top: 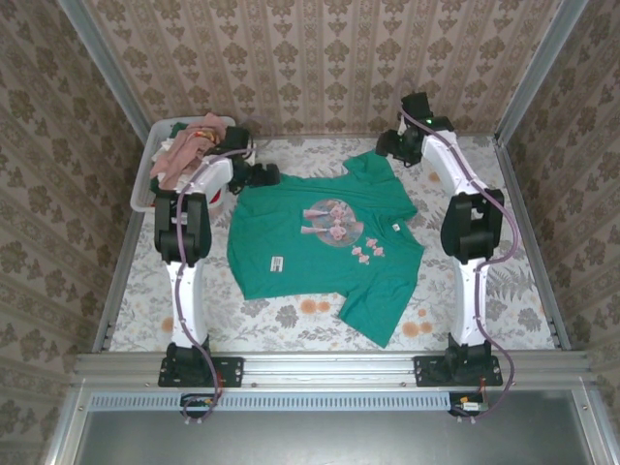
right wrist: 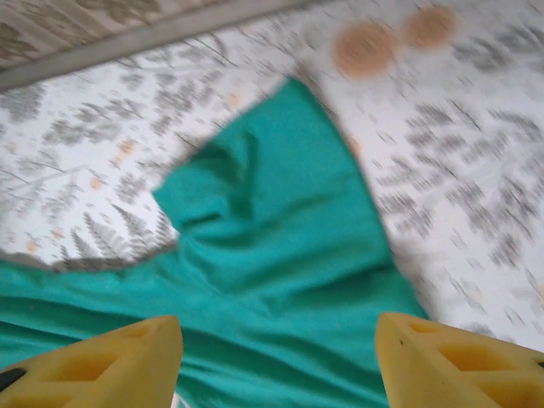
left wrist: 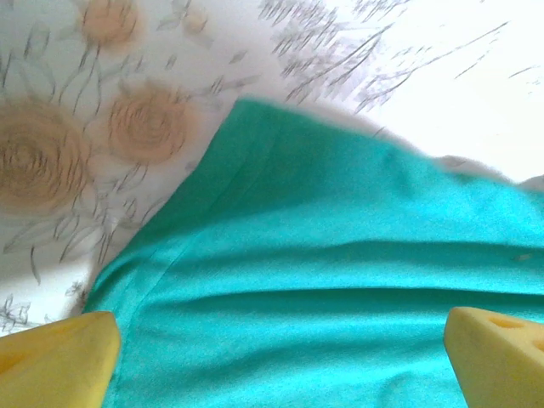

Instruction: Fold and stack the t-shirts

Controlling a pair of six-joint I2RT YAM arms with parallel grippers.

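Top view: teal-green t-shirt (top: 291,232) lay flat, print side up, mid-counter (top: 513,310). It sat sideways, with the hem toward the left arm and the neck toward the right arm. Round pink-grey chest print, small white tag near the hem. One sleeve pointed to the far edge, the other to the near edge, and the near-right part was slightly skewed. Bunched pink t-shirt (top: 189,150) sat in the white tub (top: 140,194) at far left. Left gripper (top: 263,176) was at the shirt's far-left hem corner, right gripper (top: 392,145) by the far sleeve.

Left wrist view: hem corner of the teal t-shirt (left wrist: 340,280) lay on the floral counter (left wrist: 85,127), with soft ridges across the cloth. Left gripper (left wrist: 280,357) was released, yellow fingers (left wrist: 51,361) spread wide over the cloth, nothing pinched.

Right wrist view: blurred. The sleeve of the teal t-shirt (right wrist: 272,212) lay on the counter with a small fold at its edge. Right gripper (right wrist: 276,365) was released, fingertips (right wrist: 442,357) well apart above the cloth.
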